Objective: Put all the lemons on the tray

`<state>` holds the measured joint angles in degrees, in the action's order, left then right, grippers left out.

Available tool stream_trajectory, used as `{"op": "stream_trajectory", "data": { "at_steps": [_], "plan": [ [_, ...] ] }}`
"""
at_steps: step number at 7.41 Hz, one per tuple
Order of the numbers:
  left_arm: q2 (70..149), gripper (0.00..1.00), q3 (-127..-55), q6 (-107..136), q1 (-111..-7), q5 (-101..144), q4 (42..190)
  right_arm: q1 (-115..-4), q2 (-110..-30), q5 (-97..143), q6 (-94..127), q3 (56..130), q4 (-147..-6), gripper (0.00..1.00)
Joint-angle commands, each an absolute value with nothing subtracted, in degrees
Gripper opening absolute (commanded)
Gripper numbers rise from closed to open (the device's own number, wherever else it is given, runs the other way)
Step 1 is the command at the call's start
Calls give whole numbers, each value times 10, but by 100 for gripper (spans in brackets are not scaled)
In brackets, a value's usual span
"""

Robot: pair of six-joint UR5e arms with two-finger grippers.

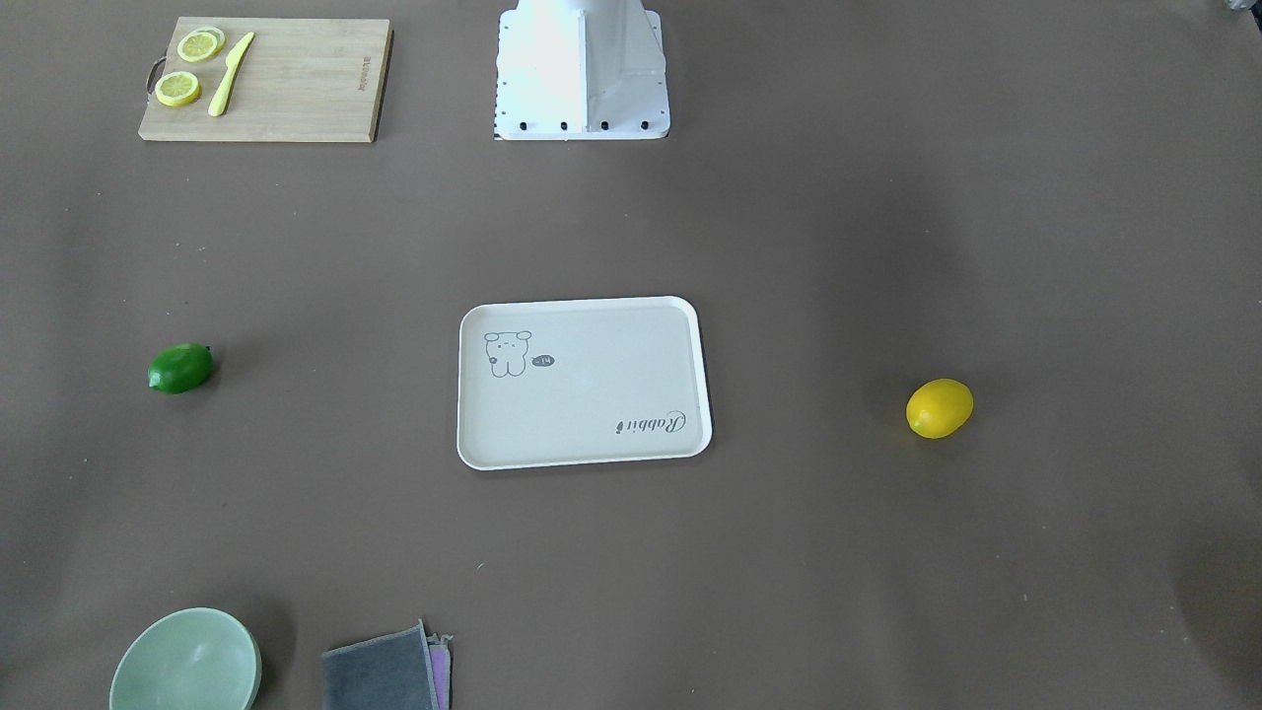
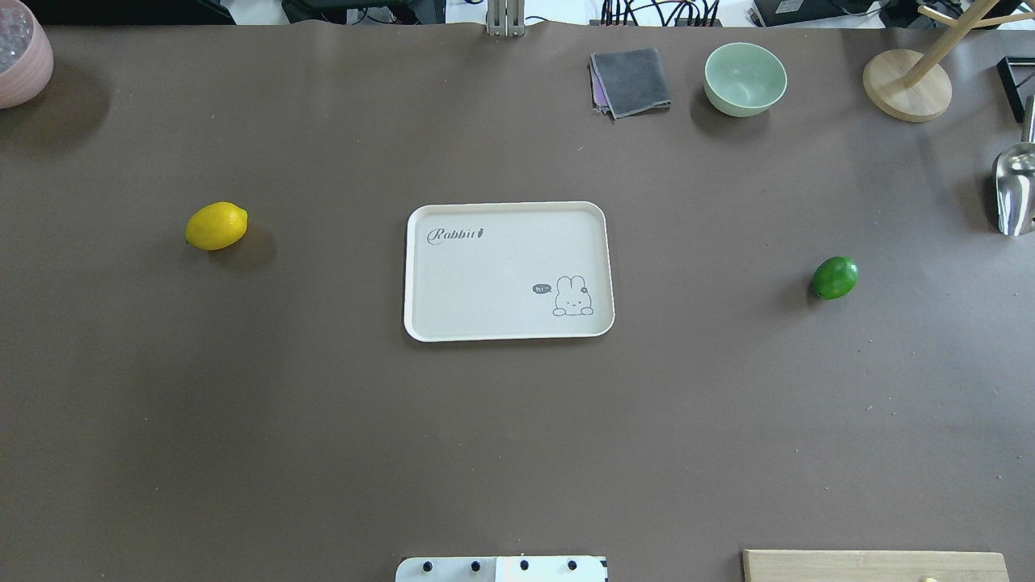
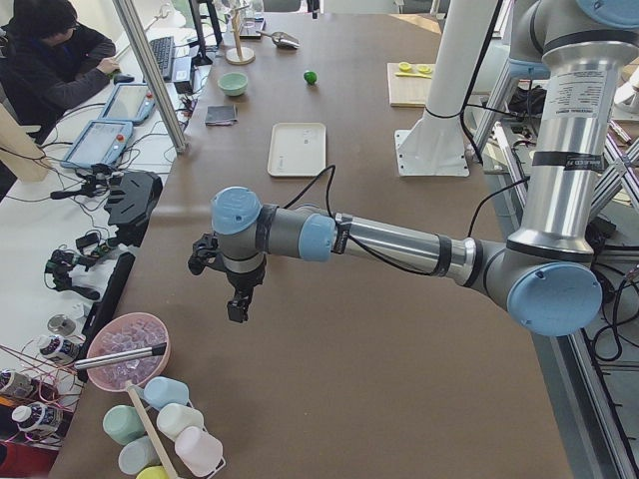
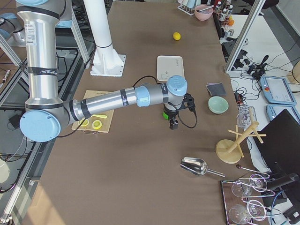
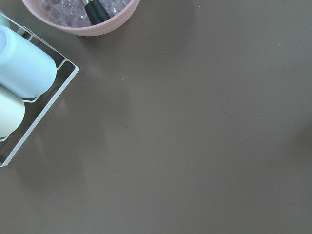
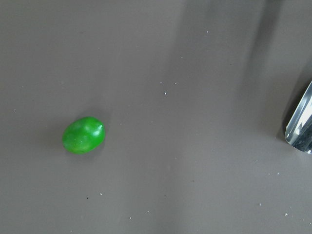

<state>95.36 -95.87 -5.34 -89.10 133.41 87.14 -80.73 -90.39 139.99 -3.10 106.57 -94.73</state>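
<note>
Yellow oval lemon [image 2: 217,225] and glossy dark green oval lemon [image 2: 834,277] lie well apart on either side of the off-white rectangular tray [image 2: 485,275], long axes pointing roughly toward it. No pick looks begun; whether the left gripper [image 3: 237,304] or right gripper [image 4: 174,124] is open cannot be told, and the next move calls for a descent across a lemon's short axis

A cutting board [image 1: 296,84] bears lemon slices [image 1: 177,89] and a knife [image 1: 230,74]; a green bowl [image 2: 745,78] sits beside a grey cloth [image 2: 632,81].

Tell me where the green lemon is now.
In the overhead view the green lemon lies right of the tray, apart from it, toward the metal scoop.
</note>
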Motion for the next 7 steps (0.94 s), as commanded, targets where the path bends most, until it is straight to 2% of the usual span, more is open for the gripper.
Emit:
{"op": "stream_trajectory", "data": {
  "at_steps": [1,5,7],
  "plan": [
    [954,98,-959,-51,-891,1334,872,-818,-907,1398,-32,1070,-947,100],
    [954,98,-956,-50,-890,1334,871,-841,-916,1401,-28,1069,-947,100],
    [954,98,-962,-50,-891,1335,873,-882,-958,1401,-28,1132,-947,100]
  ]
}}
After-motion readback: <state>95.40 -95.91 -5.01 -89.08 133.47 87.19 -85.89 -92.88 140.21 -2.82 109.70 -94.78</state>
